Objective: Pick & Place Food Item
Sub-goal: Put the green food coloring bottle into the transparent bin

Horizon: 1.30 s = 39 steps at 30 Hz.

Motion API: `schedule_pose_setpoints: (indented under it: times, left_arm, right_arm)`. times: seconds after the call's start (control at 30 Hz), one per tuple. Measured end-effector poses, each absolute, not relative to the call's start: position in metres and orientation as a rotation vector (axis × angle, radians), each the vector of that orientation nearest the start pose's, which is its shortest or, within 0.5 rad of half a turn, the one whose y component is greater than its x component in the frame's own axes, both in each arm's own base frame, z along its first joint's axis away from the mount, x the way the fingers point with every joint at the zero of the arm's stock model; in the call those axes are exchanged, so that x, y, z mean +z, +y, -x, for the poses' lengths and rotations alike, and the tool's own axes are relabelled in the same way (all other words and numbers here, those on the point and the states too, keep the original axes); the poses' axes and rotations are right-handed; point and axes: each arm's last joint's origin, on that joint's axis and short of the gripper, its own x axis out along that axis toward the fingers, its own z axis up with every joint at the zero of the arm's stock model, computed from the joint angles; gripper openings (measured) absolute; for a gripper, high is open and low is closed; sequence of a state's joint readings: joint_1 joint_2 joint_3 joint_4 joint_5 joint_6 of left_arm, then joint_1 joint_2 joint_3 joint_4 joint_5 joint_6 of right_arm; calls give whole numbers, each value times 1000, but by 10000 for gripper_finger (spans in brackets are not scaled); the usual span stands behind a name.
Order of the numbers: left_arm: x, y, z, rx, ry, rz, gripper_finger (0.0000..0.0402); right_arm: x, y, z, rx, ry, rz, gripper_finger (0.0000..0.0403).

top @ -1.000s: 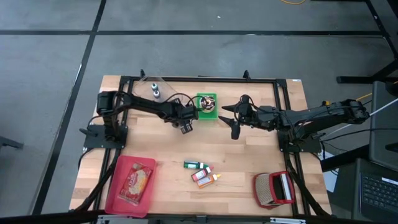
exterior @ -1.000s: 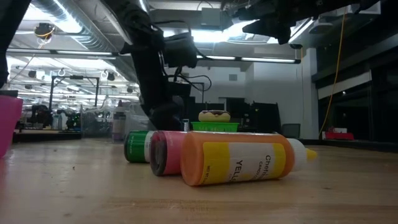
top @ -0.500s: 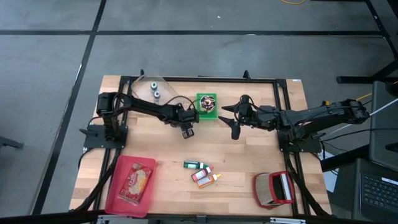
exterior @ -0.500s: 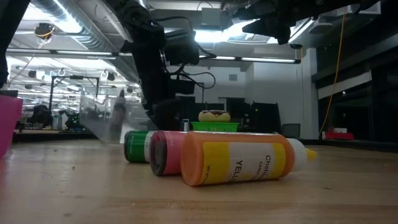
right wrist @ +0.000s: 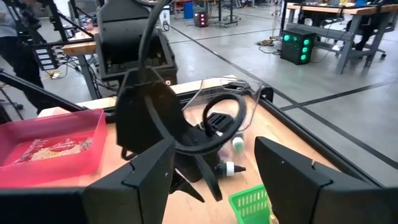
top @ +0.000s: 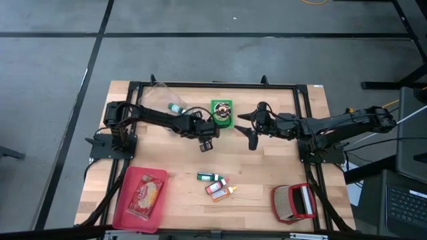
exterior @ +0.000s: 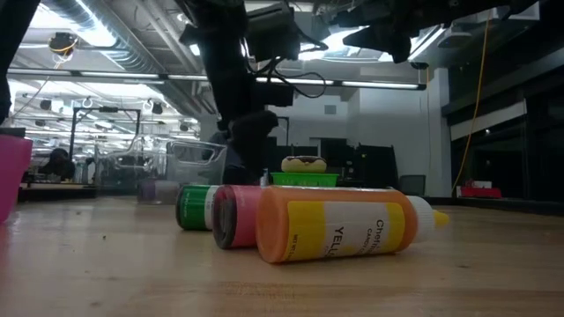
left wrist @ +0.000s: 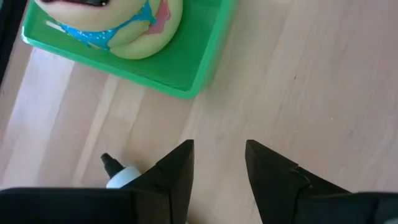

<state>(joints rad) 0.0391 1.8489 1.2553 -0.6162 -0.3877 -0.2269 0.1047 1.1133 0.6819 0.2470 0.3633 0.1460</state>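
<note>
table: We saw a light wooden table with a black frame around its top, and all the things lay on it.
left arm: It reached from the left side toward the middle of the table.
right arm: It reached from the right side toward the middle and hung above the table.
pink tray: It lay at the near left corner, with a flat snack packet inside.
clear container: It lay on its side at the far left edge; a small bottle lay inside it.
red basket: It stood at the near right corner.
green tray: It stood at the far middle of the table, between the two hands.
food item: We saw a donut with blue and pink icing; it lay inside the green tray, and no hand touched it.
left hand: Its two fingers stood partly apart and had nothing between them; it hung over bare wood just beside the near corner of the green tray.
right hand: Its fingers stood wide apart and held nothing; it was near the right side of the green tray, not touching it.
small bottles: A green, a pink and an orange one lay on their sides together at the near middle.
</note>
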Motion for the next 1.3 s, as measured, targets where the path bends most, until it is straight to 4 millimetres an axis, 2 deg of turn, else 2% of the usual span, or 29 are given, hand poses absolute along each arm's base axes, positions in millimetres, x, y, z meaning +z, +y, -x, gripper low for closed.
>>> schedule_pose_setpoints:
  times: [0.37,0.57,0.63,0.73,0.97,1.1,1.3]
  left_arm:
    - [184,21,-362,489,1162,-36,139]
    - [184,19,-348,600,1249,-8,139]
    - [183,15,-345,583,1288,6,139]
    - [183,-1,-347,428,1311,37,139]
    - [193,-51,-345,85,1279,-112,139]
    - [201,-80,-347,-94,1186,-69,139]
    - [206,-106,-351,-216,1083,5,141]
  right_arm:
    - [275,16,-244,-254,162,-106,226]
    - [275,16,-244,-254,162,-106,226]
    - [275,16,-244,-254,162,-106,226]
    - [275,16,-244,-254,163,-105,226]
    - [275,16,-244,-229,165,-108,226]
    - [275,16,-244,-228,164,-108,226]
    - [275,17,-244,-228,163,-117,226]
